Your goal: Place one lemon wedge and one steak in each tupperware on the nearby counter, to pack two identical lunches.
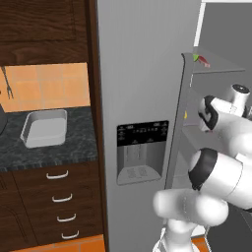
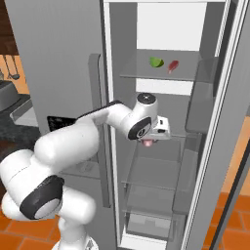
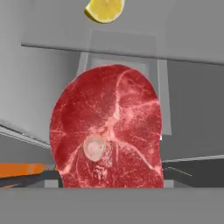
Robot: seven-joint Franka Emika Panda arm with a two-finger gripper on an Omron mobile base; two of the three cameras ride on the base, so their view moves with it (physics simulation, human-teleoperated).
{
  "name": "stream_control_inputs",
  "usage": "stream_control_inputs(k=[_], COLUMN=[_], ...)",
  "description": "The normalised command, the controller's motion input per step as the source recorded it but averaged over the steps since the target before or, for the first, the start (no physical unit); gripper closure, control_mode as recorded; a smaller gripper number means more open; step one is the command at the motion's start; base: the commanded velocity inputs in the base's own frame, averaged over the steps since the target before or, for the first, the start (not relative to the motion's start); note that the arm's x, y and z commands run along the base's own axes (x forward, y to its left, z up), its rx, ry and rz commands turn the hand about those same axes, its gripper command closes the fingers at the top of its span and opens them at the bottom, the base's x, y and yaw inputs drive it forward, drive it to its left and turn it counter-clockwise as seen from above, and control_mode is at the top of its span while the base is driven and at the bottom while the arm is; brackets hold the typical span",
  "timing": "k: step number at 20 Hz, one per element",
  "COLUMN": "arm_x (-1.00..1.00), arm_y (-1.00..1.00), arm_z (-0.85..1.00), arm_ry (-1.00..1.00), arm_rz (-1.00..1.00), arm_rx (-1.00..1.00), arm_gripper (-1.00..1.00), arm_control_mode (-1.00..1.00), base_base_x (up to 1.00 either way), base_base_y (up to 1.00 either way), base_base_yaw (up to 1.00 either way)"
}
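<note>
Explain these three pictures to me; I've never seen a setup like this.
This is a white robot arm on a driving base, in a computer-drawn kitchen. Two pictures come from cameras behind the arm, left and right; the third looks out from its hand. The arm reaches into an open fridge. Its claw appears to grip a red steak, huge in the hand picture, with a yellow lemon wedge beyond. The top shelf holds a green wedge and another steak. A grey tray sits on the counter.
</note>
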Motion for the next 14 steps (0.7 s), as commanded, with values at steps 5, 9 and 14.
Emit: stream_control_inputs(k=[5, 9, 14], arm_x=[-1.00, -1.00, -0.89], arm_y=[0.43, 0.86, 1.00], arm_z=[0.77, 0.66, 0.33], arm_ry=[0.00, -0.15, -0.08], arm_rz=[-0.04, 0.00, -0.04], arm_rx=[0.21, 0.11, 0.06], arm_gripper=[1.00, 1.00, 1.00], arm_control_mode=[-1.00, -1.00, -1.00], base_base_x=[0.00, 0.00, 0.00], base_base_y=[0.00, 0.00, 0.00], base_base_yaw=[0.00, 0.00, 0.00])
